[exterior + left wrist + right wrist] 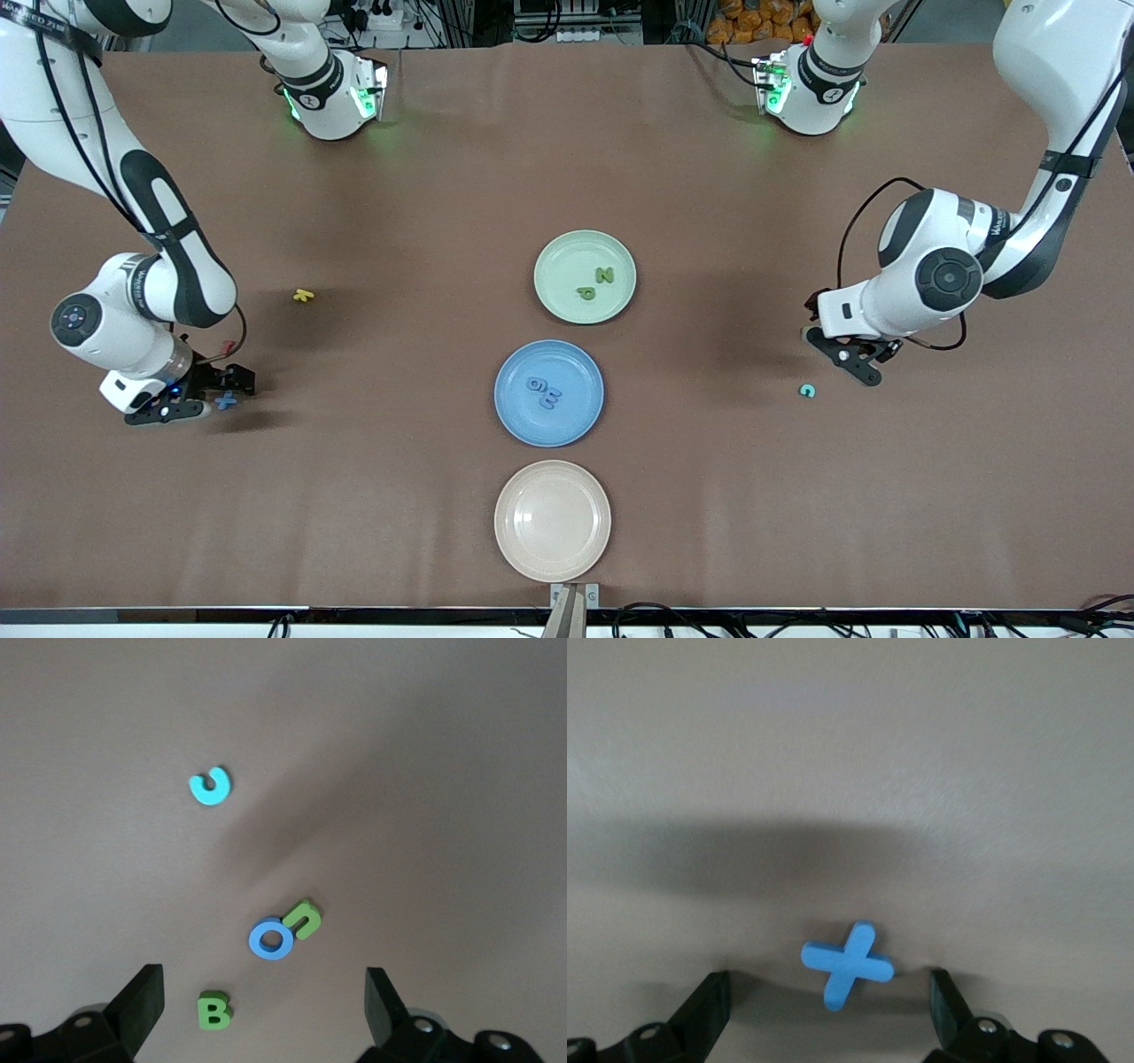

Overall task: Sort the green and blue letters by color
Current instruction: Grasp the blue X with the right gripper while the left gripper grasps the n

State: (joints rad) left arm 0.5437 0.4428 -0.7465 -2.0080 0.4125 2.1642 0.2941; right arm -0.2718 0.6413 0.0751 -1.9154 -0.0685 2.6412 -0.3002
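Note:
A blue X [846, 963] lies on the brown table between the open fingers of my right gripper [828, 1014], which is down at the table by it [208, 397]; the X also shows in the front view [226, 400]. My left gripper [263, 1010] is open and empty above a green B [213, 1011], a blue O [271, 939] and a green U [304, 919] that touches the O. In the front view the left gripper [852, 356] hides these three. The green plate [558, 257] holds a green N [605, 276] and P [586, 292]. The blue plate [523, 416] holds three blue letters [544, 392].
A teal letter [807, 390] lies near the left gripper and also shows in the left wrist view [210, 787]. A yellow letter [304, 295] and a dark red letter [228, 346] lie near the right arm. An empty beige plate [552, 520] sits nearest the front camera.

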